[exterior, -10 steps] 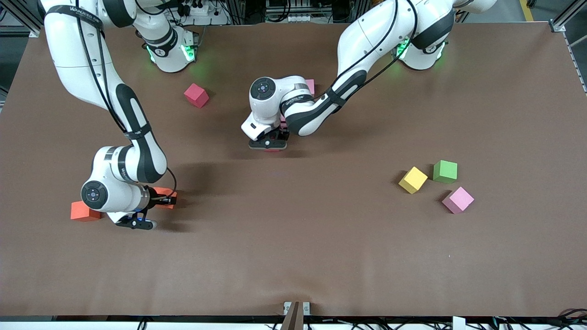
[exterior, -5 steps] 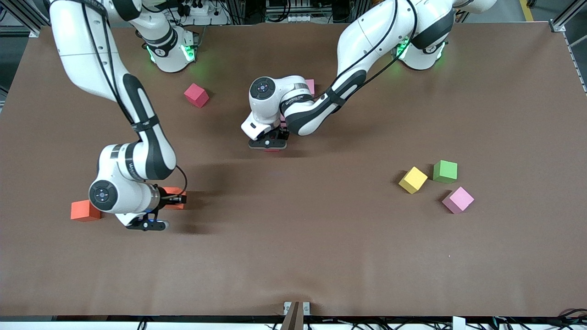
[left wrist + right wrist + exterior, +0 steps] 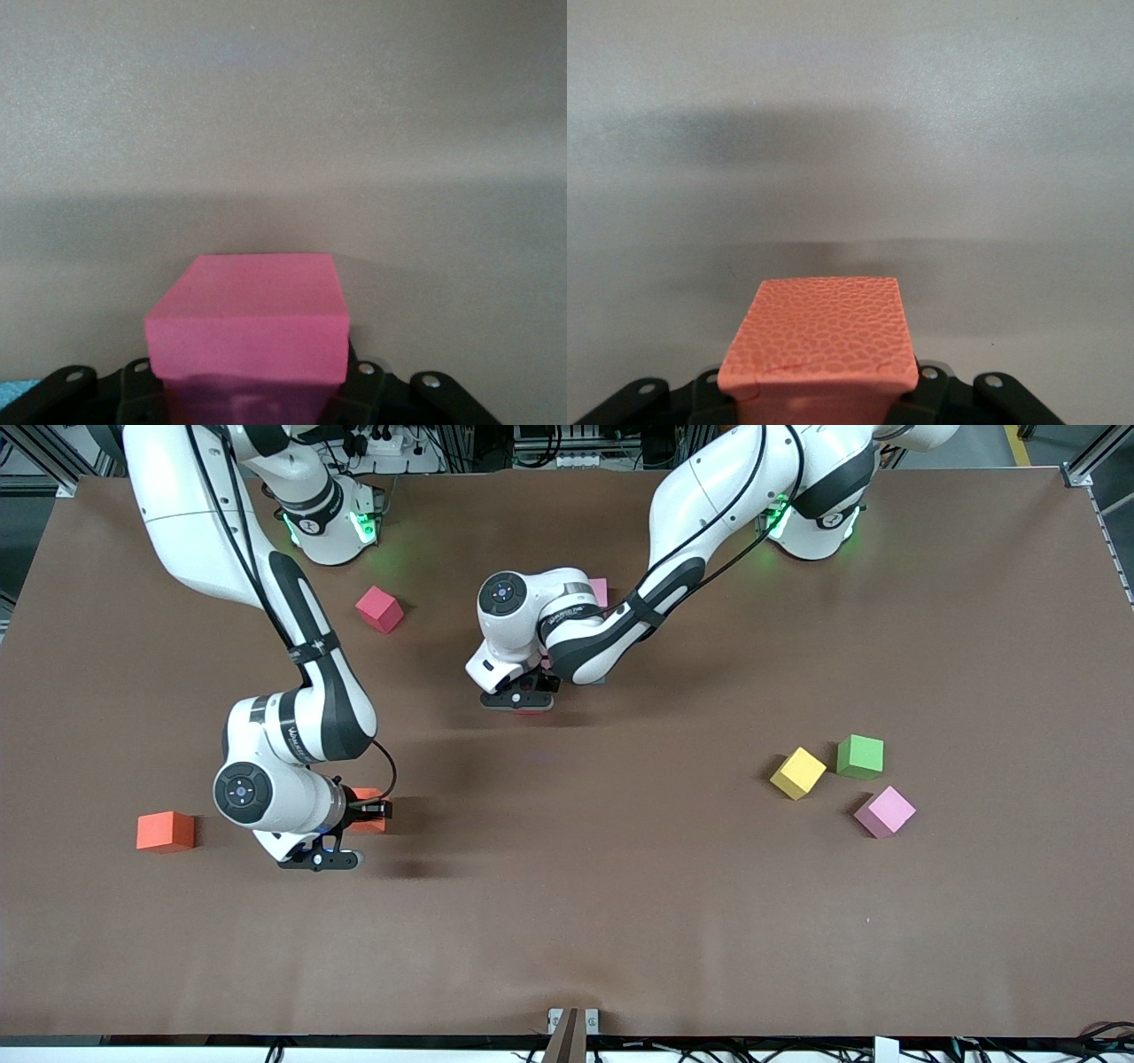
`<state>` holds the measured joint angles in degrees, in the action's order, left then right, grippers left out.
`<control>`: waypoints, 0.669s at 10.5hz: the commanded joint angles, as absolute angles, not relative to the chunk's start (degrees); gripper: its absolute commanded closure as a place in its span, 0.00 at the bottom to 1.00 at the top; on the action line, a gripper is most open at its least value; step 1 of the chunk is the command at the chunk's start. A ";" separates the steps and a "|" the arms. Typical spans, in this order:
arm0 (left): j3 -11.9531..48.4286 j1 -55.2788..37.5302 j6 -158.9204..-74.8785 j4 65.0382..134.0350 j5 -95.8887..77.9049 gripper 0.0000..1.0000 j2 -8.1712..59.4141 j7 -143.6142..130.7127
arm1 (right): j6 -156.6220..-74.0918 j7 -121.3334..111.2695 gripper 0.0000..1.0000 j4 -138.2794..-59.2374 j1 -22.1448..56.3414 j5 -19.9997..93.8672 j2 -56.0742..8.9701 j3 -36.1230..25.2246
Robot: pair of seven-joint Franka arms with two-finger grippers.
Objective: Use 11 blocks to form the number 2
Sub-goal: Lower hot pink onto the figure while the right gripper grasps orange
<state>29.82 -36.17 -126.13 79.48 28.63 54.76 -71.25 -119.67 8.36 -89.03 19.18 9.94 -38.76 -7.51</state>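
Front view: my right hand [image 3: 361, 816] is clenching an orange block [image 3: 370, 823] just over the tabletop [image 3: 567, 921], toward the right arm's end. A second orange block [image 3: 165, 831] is sitting loose on the tabletop near it, closer to that end's edge. My left hand [image 3: 524, 693] is hanging over mid-tabletop with a pink-red block [image 3: 530, 710] peeking out beneath it. A pale pink block [image 3: 599, 591] is partly hidden by my left wrist, and a red block [image 3: 379, 608] is lying near the right arm's base. Yellow [image 3: 798, 772], green [image 3: 860, 756] and pink [image 3: 884, 811] cubes are clustered toward the left arm's end. No number 2 is readable yet (whatever is laid down is hiding under my left arm).

Left wrist view: my hand is gripping the pink-red block [image 3: 248, 328], bare tabletop ahead.

Right wrist view: my hand is gripping the orange block [image 3: 819, 341], which is sitting square between the jaws.

Risks: I'm carrying the orange block toward the middle, so the arms could be crowding each other. Setting down blind could nudge neighbouring blocks out of grid. The green cube is a decoy.
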 commanded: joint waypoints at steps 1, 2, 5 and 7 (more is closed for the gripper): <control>29.27 -36.91 -124.80 79.63 26.98 0.59 54.67 -71.10 | -118.74 8.70 1.00 -87.55 18.81 9.67 -38.41 -7.38; 29.27 -36.91 -124.80 79.54 26.98 0.59 54.67 -71.10 | -118.65 9.14 1.00 -87.45 18.90 9.67 -38.41 -7.38; 29.27 -36.91 -124.80 79.28 26.55 0.59 54.67 -71.02 | -117.95 9.23 1.00 -87.54 18.98 9.49 -38.23 -7.38; 29.27 -36.91 -125.15 79.19 26.54 0.59 54.76 -70.93 | -117.95 9.49 1.00 -87.45 20.38 9.67 -38.06 -7.38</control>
